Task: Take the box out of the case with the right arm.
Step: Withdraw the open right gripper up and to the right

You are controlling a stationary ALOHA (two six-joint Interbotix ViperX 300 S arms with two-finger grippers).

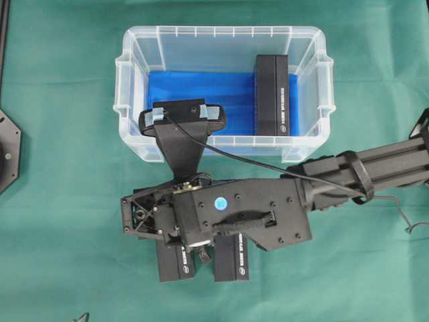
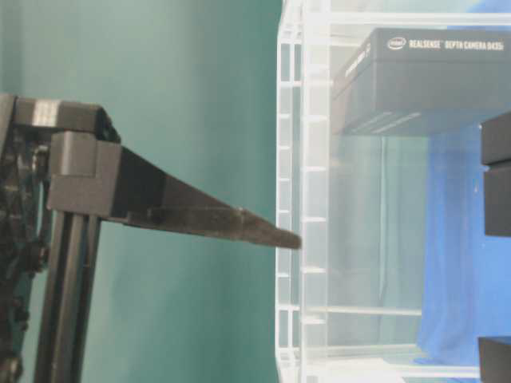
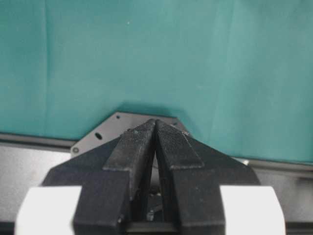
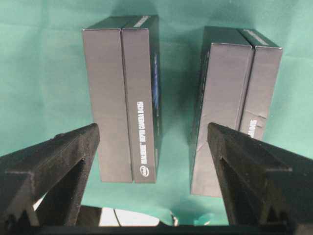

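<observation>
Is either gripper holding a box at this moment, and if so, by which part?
Nothing is held. The right gripper is open above two boxes on the cloth; the left gripper is shut on nothing.

Case (image 1: 127, 70): clear plastic, blue sheet (image 1: 201, 100) on bottom. Boxes (image 4: 122, 98): dark grey-black, white lettering. Cloth (image 1: 60, 221): green. Right arm (image 1: 375, 168): all black.

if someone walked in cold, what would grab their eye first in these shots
The clear plastic case on the green cloth stands out first, with its blue lining and a dark box standing inside at its right end. Just in front of it, the all-black right arm reaches across, its gripper spread wide open above two dark boxes standing on the cloth outside the case. The left gripper sits shut, off at the side.
</observation>
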